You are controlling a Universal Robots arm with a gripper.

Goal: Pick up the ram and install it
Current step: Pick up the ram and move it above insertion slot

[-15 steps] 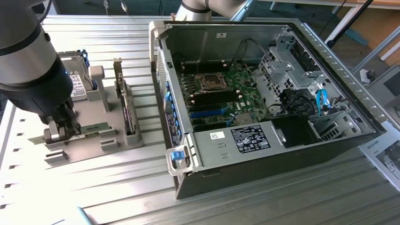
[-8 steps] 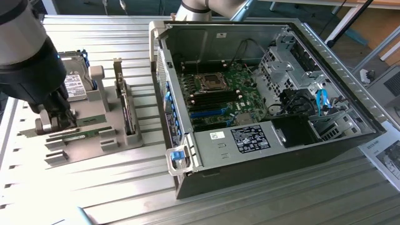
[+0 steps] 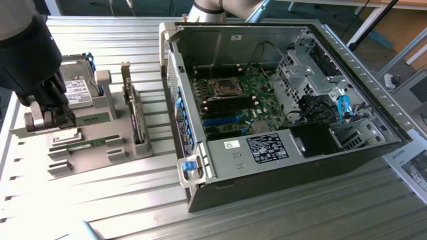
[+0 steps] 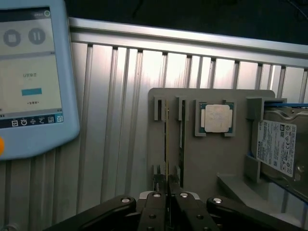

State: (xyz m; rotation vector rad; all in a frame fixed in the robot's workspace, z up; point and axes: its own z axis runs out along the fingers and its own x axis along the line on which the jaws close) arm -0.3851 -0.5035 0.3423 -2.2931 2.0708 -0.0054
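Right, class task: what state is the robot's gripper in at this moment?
Gripper: closed on the middle of the ram, which is held on edge above the grey holder.

Glare whitens the ribbed table (image 3: 47,207) at the exterior view's left; the computer case (image 3: 230,157) is shadowed inside. The wrist view is dimmer, its tablet screen (image 4: 30,72) washed out.

case (image 3: 280,182) open on top, second stick (image 4: 183,139) just beside the ram (image 4: 167,137), upright card (image 3: 135,122) and hard drive (image 3: 79,90) at tray's (image 3: 93,161) edges
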